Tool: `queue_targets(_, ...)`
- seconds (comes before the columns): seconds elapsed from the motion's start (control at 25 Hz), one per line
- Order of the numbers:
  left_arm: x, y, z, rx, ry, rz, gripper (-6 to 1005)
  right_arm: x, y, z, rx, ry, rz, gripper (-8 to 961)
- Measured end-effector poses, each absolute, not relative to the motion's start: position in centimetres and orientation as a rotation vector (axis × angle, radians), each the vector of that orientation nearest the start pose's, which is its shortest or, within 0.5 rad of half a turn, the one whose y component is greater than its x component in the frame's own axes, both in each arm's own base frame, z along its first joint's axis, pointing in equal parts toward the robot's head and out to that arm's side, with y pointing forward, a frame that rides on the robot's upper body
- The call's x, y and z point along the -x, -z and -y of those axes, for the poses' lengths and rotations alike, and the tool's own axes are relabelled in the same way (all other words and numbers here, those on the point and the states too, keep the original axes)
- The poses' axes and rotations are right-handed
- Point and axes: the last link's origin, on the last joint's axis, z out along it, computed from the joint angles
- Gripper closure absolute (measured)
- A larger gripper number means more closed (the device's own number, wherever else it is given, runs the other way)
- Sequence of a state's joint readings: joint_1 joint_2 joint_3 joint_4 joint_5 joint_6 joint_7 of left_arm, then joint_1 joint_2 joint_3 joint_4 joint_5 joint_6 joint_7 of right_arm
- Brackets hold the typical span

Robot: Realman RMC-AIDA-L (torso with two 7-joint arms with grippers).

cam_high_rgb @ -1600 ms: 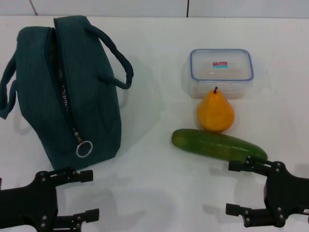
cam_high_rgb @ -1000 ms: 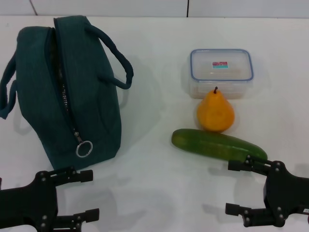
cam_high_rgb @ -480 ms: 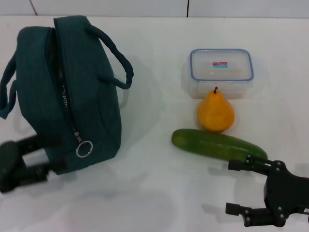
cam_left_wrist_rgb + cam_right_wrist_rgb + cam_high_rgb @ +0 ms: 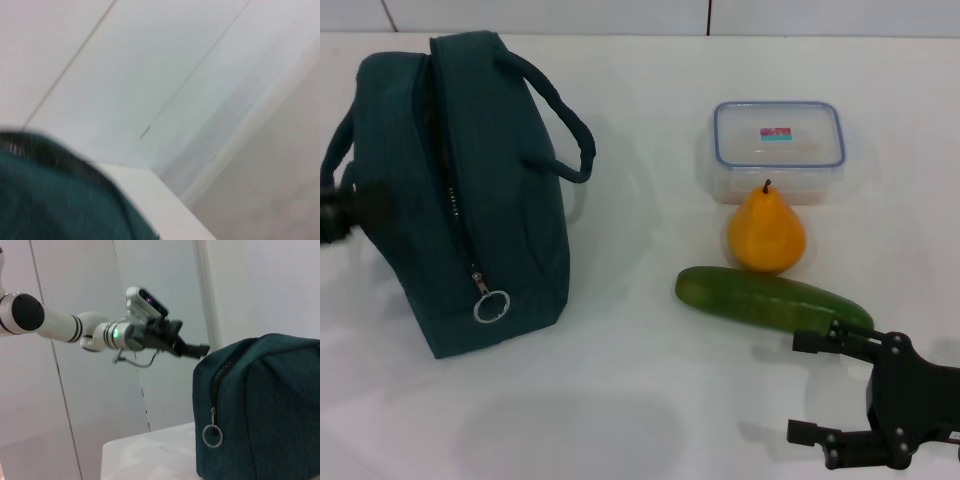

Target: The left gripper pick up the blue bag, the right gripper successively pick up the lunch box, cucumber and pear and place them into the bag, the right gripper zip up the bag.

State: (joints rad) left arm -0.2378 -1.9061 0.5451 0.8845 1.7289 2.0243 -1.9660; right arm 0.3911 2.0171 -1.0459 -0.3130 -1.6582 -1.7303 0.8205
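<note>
Left gripper (image 4: 192,346) beside blue bag (image 4: 470,190); right gripper (image 4: 820,390) parked, open.

From the head camera I see only a blurred dark tip of the left end effector (image 4: 345,212) at the picture's edge, beside the blue bag (image 4: 470,190), so I cannot tell how its fingers stand. The left wrist picture is blurred and shows just one corner of the bag's fabric. The right end effector (image 4: 817,388) is cut off by the right edge. The pear (image 4: 766,235) hides part of the lunch box (image 4: 778,140) front wall.
</note>
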Motion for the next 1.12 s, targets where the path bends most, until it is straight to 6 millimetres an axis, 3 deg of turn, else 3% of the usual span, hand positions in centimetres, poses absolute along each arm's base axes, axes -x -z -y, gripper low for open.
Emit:
queue_targets(0.2,28.0,-17.9,-26.3,2.448,1.053,1.245,184,-28.3,3.8,-23.7,2.847,-1.011,-0.260,68)
queue_targets(0.32,27.7,-18.3,-27.6,2.392,0.956,1.344,185,-28.3,3.8,-23.7,2.842,-1.014,-0.260,68)
queue_targets(0.4,27.8,-18.4,-29.4,2.308,0.784,1.445,185,-28.3,3.8,-23.8,2.838,-1.018,-0.259,68)
queue_targets(0.64,26.6,-18.1,-31.3,2.276,0.633,1.482,187,-28.2,3.8,-23.8,2.839,-1.018,-0.258,68)
queue_targets(1.12,26.5,-17.2,-32.4,2.238,0.450,1.591,190,-28.1,3.7,-23.7,2.838,-1.033,-0.255,67)
